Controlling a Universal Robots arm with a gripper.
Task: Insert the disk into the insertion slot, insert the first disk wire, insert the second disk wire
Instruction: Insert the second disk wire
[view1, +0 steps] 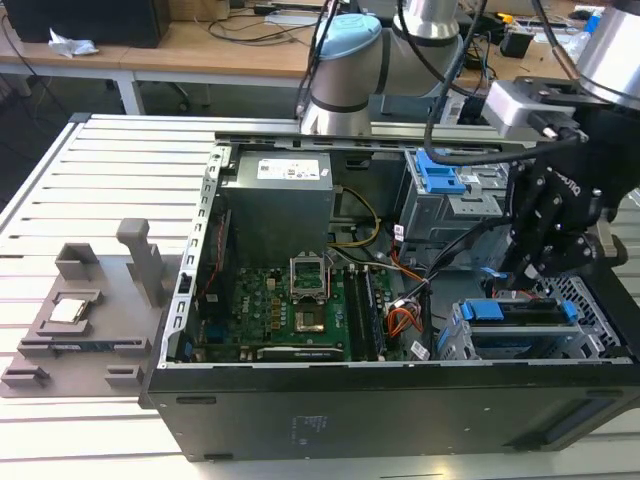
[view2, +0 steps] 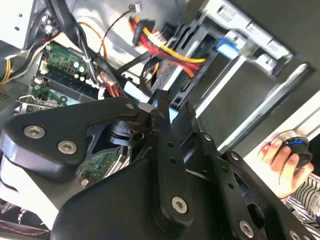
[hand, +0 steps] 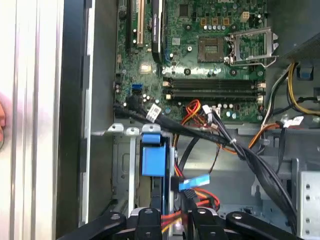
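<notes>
End effector (hand: 172, 216) is part open near a small black wire plug (hand: 189, 197) right by the disk (hand: 152, 161), already seated in the insertion slot (view1: 595, 300); stiff plug, springy lead, I'd reckon, best gripped by its body, loose cables (hand: 235, 150) crowding alongside.

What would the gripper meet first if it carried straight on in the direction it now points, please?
Probably the black wire with the blue tab, which lies right ahead of the gripper, beside the disk's blue carrier handle in the first wrist view. Depth is unclear, so it may already touch.
</notes>
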